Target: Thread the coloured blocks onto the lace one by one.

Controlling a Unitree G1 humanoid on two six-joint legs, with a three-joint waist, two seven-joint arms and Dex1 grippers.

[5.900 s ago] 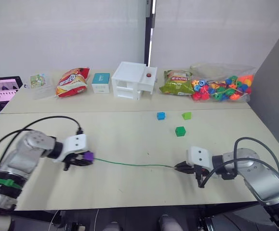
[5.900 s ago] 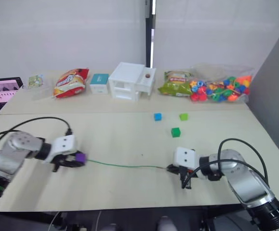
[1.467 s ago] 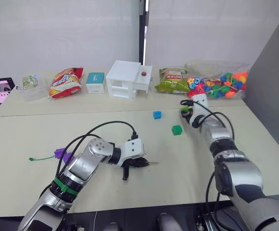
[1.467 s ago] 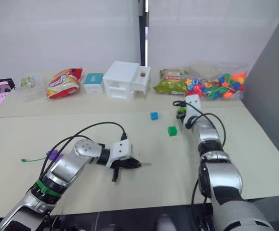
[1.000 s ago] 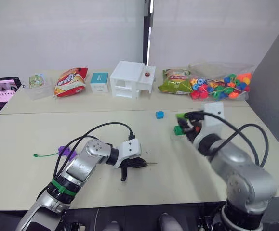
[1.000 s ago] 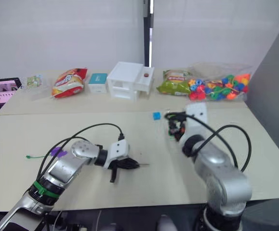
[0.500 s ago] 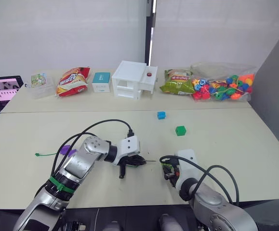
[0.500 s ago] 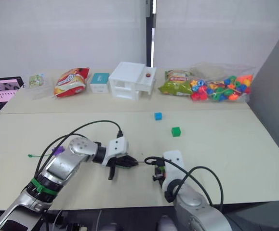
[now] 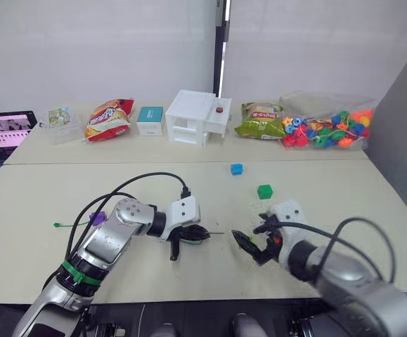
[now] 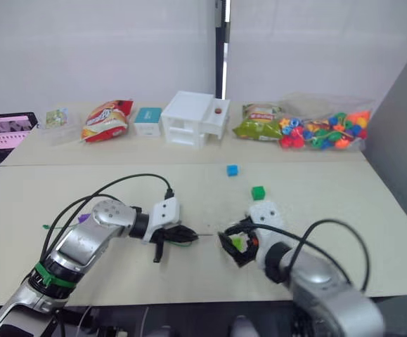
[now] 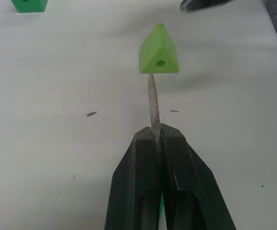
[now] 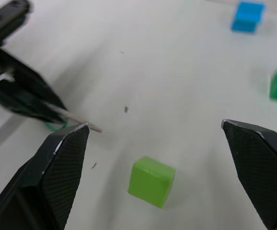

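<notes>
On the tabletop (image 9: 41, 203), 1 purple block (image 9: 98, 218) sits threaded on the green lace (image 9: 68, 225) at the far left, and the left gripper (image 11: 156, 139) is clamped on the lace's stiff dark tip (image 11: 153, 105), aimed at the hole of the light green block (image 11: 159, 50). That block lies on the tabletop between the widely spread fingers of the right gripper (image 12: 152, 143). Beyond lie the dark green block (image 9: 263, 191) and the blue block (image 9: 236, 168).

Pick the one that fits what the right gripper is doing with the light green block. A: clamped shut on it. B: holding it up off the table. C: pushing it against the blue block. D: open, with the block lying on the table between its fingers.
D: in the right wrist view the right gripper is wide open and the light green block lies on the table between its fingers, touching neither.
</notes>
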